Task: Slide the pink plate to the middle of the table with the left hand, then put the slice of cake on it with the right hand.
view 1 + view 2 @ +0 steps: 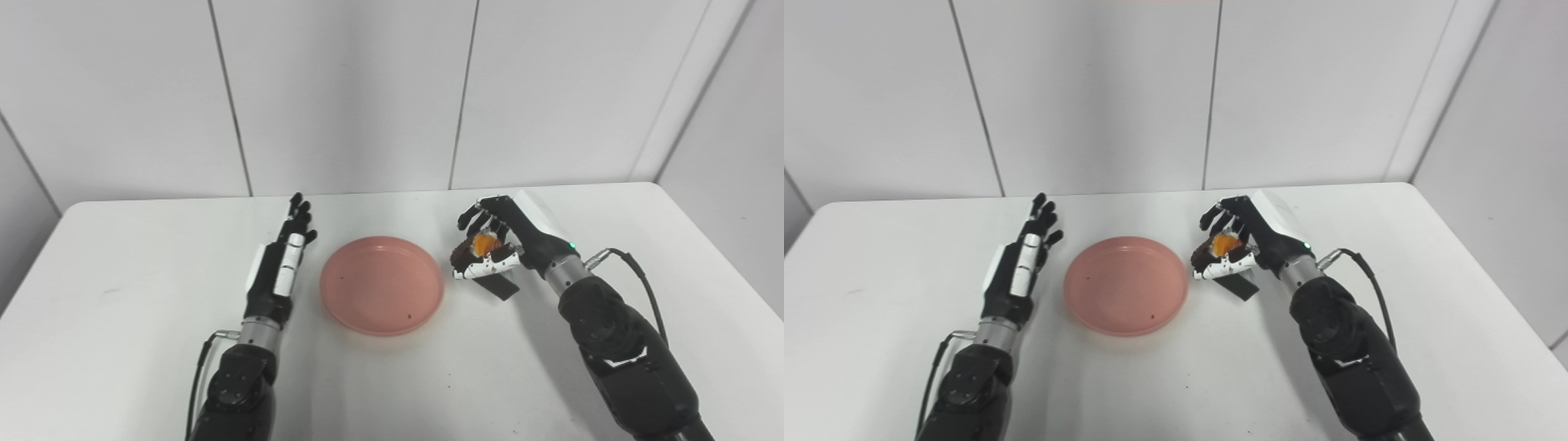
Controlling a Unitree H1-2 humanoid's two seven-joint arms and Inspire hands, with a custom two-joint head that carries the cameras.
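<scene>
Just right of the pink plate (382,285), our right hand (497,240) is curled around the slice of cake (481,248); likely soft, so we hold its sides gently. Left of the plate, our left hand (283,260) rests, fingers spread, holding nothing.

A white table (122,343) with rounded corners stands against a pale panelled wall. A pink plate (381,285) lies on it near the middle, a few dark specks inside. Just right of the plate a flat dark side of the cake slice shows in our right hand.
</scene>
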